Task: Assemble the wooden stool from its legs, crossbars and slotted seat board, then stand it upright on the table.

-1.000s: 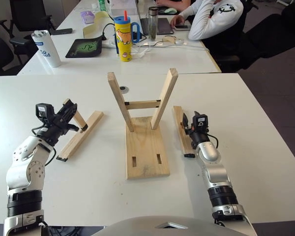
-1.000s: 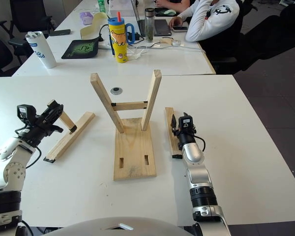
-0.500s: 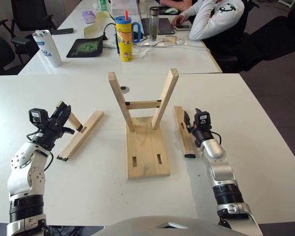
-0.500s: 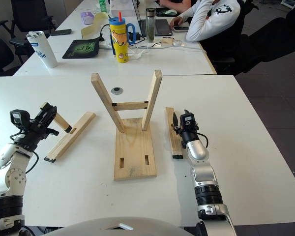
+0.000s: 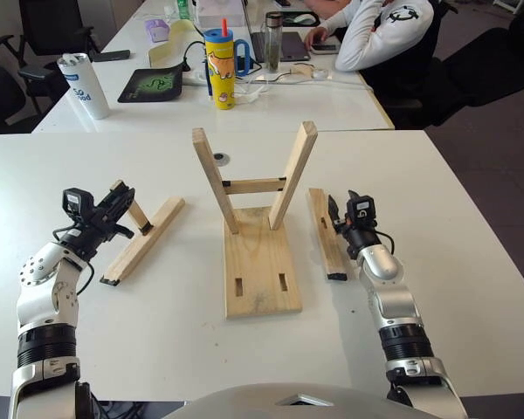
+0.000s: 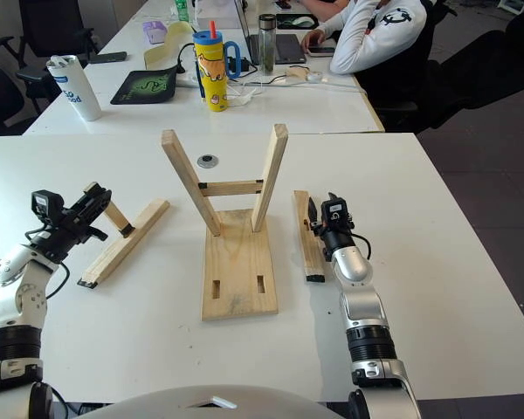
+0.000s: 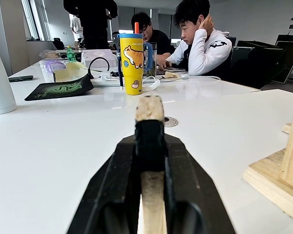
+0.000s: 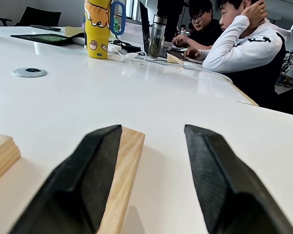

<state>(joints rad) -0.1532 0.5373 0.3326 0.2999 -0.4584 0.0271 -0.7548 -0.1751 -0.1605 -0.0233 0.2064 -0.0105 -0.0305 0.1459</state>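
The left gripper (image 5: 122, 208) is clamped on the short crossbar (image 5: 142, 220) jutting from the loose leg (image 5: 148, 237), at 9 o'clock of the seat board (image 5: 262, 279), probably to lift both as one. The right gripper (image 5: 341, 206), fingers apart, straddles the edge of the other leg (image 5: 321, 234) at 3 o'clock, seemingly lining up a grasp. In the last half second the left gripper has swung back toward the board, while the right has barely moved.

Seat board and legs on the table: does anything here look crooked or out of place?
The left leg and right leg standing in the seat board lean apart, not straight, though this splay may be intended. The near slots are empty. Nothing looks broken or spilled.
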